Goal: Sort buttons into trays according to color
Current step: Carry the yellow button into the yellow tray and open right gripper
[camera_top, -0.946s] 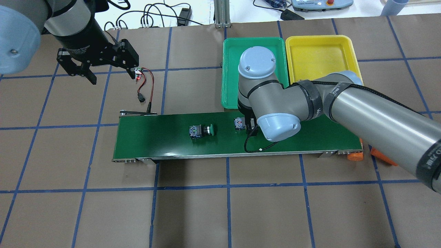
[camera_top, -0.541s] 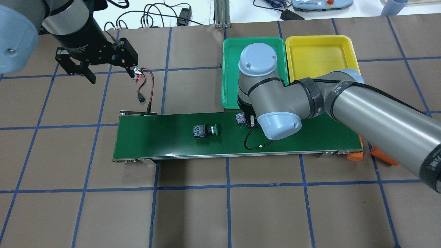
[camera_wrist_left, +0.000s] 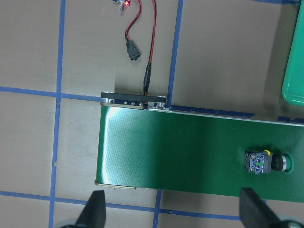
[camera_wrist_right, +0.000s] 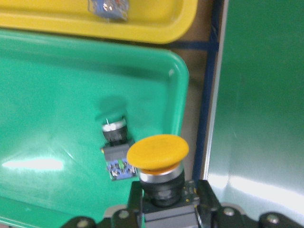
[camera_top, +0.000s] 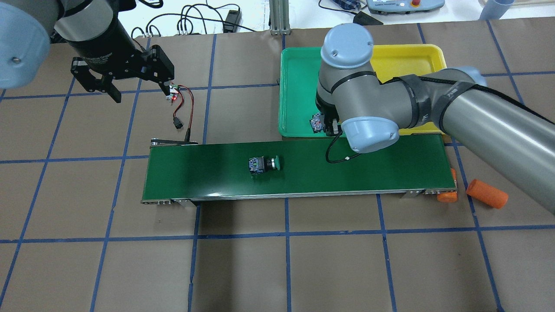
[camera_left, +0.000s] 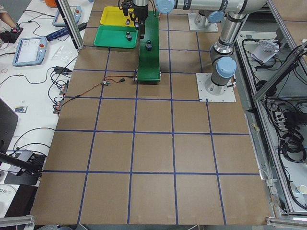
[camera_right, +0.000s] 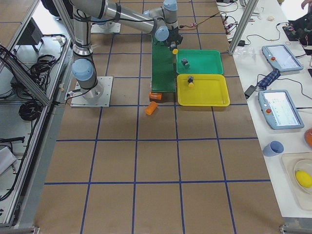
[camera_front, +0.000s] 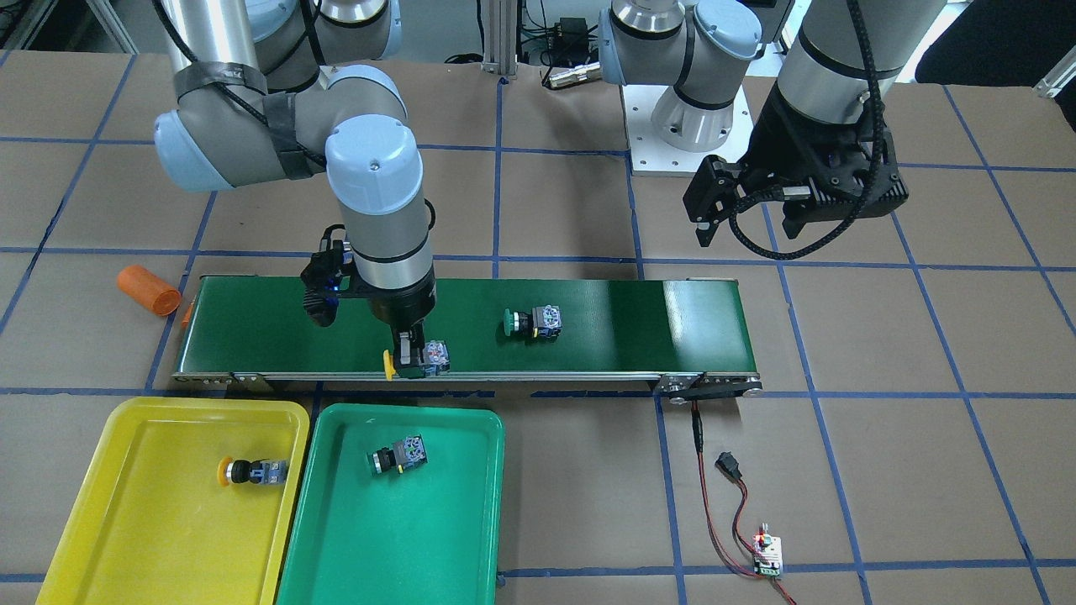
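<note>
While your right claw (camera_front: 409, 360) is clamping a yellow-capped button (camera_wrist_right: 157, 152) above the gap between conveyor belt (camera_front: 630, 319) edge and glossy green tray (camera_front: 420, 538) rim, your left claw (camera_top: 139, 89) is hanging wide open, empty, above the papered desk (camera_top: 243, 268). A green-capped button (camera_front: 531, 323) is lying mid-belt; an orange cylinder (camera_front: 149, 291) is lying beside the belt's end.
</note>
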Action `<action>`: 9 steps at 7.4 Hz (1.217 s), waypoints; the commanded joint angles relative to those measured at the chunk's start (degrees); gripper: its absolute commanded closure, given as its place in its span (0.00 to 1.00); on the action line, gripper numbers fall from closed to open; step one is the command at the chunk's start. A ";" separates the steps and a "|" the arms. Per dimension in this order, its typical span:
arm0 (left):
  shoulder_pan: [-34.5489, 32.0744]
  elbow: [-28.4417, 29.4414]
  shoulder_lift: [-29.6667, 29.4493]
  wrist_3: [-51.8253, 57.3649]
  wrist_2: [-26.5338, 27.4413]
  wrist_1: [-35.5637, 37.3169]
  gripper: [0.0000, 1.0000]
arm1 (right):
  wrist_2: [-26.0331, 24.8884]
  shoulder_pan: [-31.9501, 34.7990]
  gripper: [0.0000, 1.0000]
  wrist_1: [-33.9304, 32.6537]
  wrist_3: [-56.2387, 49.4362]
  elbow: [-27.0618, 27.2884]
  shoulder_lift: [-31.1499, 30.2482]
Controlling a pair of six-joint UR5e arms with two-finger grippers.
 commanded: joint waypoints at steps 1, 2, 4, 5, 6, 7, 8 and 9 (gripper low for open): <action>0.03 0.08 0.02 0.00 -0.17 0.00 0.00 | 0.57 -10.04 1.00 -0.29 -10.86 -0.66 0.96; 0.03 0.08 -0.07 0.00 -0.26 0.00 0.00 | 0.65 -13.39 1.00 -0.38 -16.14 -1.35 2.18; 0.03 0.25 -0.07 0.00 -0.44 0.09 0.00 | 0.48 -17.72 1.00 -0.38 -21.60 -4.07 6.22; 0.03 0.16 -0.25 0.00 -0.44 0.09 0.00 | 0.39 -19.39 0.94 -1.25 -26.16 -4.52 7.72; 0.03 0.25 -0.07 0.00 -0.44 0.18 0.00 | 0.13 -20.10 0.44 -1.35 -26.82 -4.44 7.82; 0.03 0.16 0.10 0.00 -0.44 0.09 0.00 | 0.39 -20.11 0.00 -1.35 -26.91 -4.18 7.56; 0.03 0.16 -0.07 0.00 -0.44 0.18 0.00 | 0.39 -19.93 0.00 -1.00 -26.30 -4.00 7.38; 0.03 0.16 -0.16 0.00 -0.44 0.18 0.00 | 0.39 -19.76 0.00 -0.74 -26.12 -3.82 6.77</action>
